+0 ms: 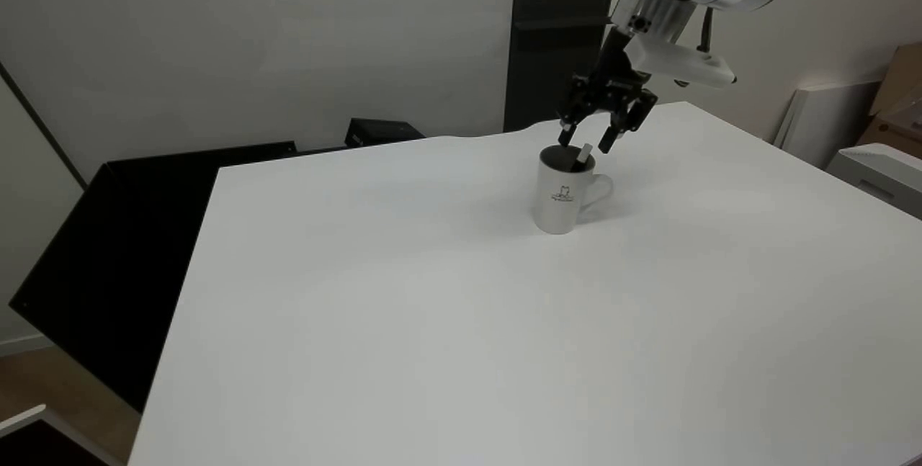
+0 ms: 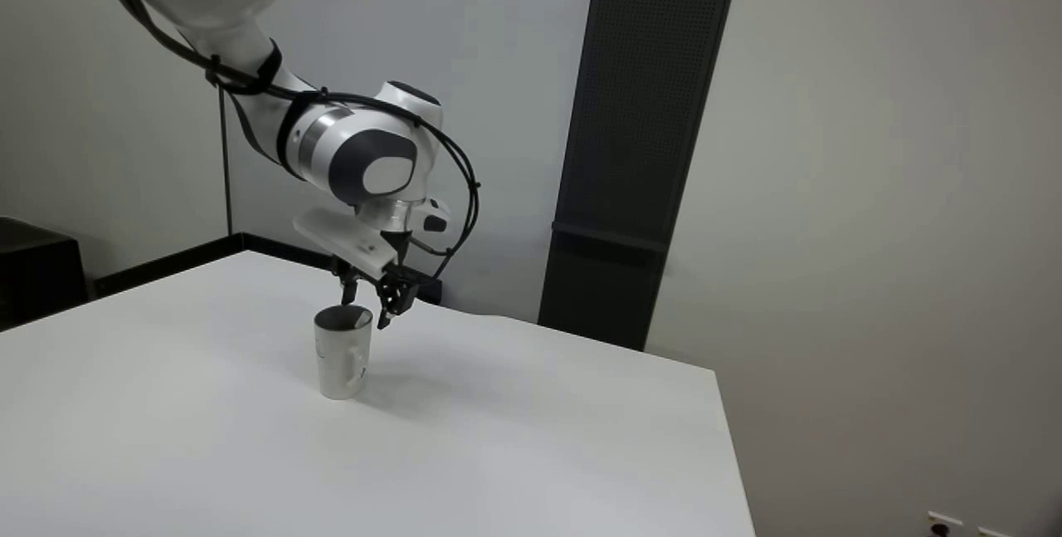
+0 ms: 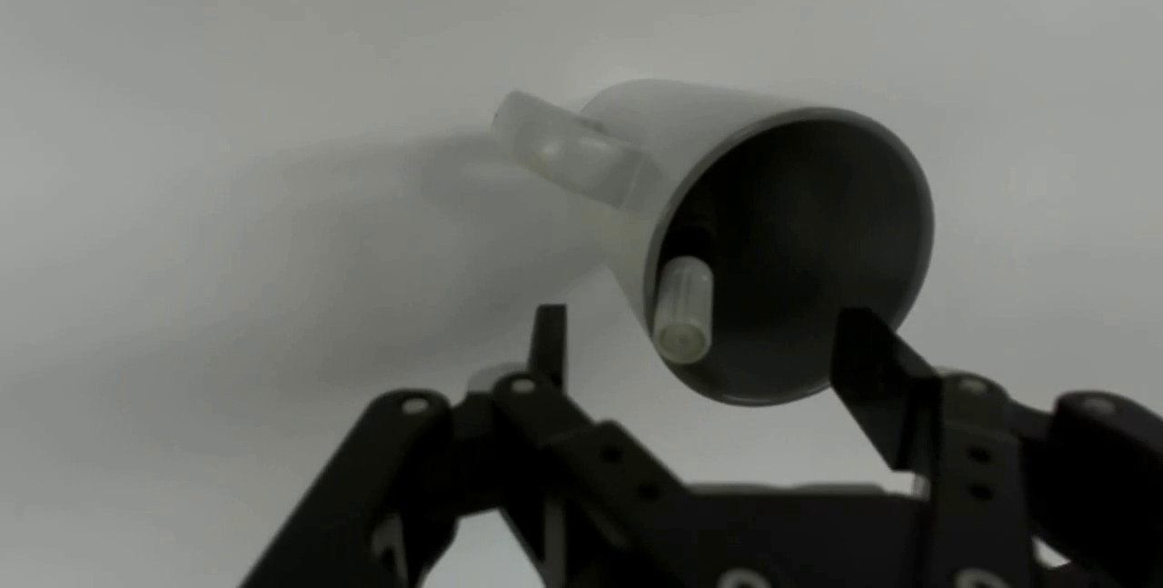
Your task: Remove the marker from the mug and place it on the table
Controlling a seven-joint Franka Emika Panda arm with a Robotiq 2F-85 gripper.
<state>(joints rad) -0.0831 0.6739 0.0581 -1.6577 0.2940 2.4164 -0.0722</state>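
Wrist view now, and the marker [image 3: 684, 306] is sitting inside the mug [image 3: 800, 206], its pale end leaning toward the eight o'clock side of the mouth! The mug's handle [image 3: 568, 147] is pointing to ten. And the gripper [image 3: 704, 333]? It is hovering, released, its fingers [image 3: 548, 343] spreading well apart, one showing outside the rim at eight, its partner overlapping the rim between four and five; I'm not seeing whether it's touching. In both exterior views that gripper is hanging near the mouth, at one o'clock of the mug, and the mug is standing upright on the table [image 1: 360, 307]. A black surface [image 1: 108, 235] is flanking the table at nine o'clock in an exterior view. In an exterior view the white-and-grey arm [image 2: 340, 130] is slanting down from eleven o'clock.
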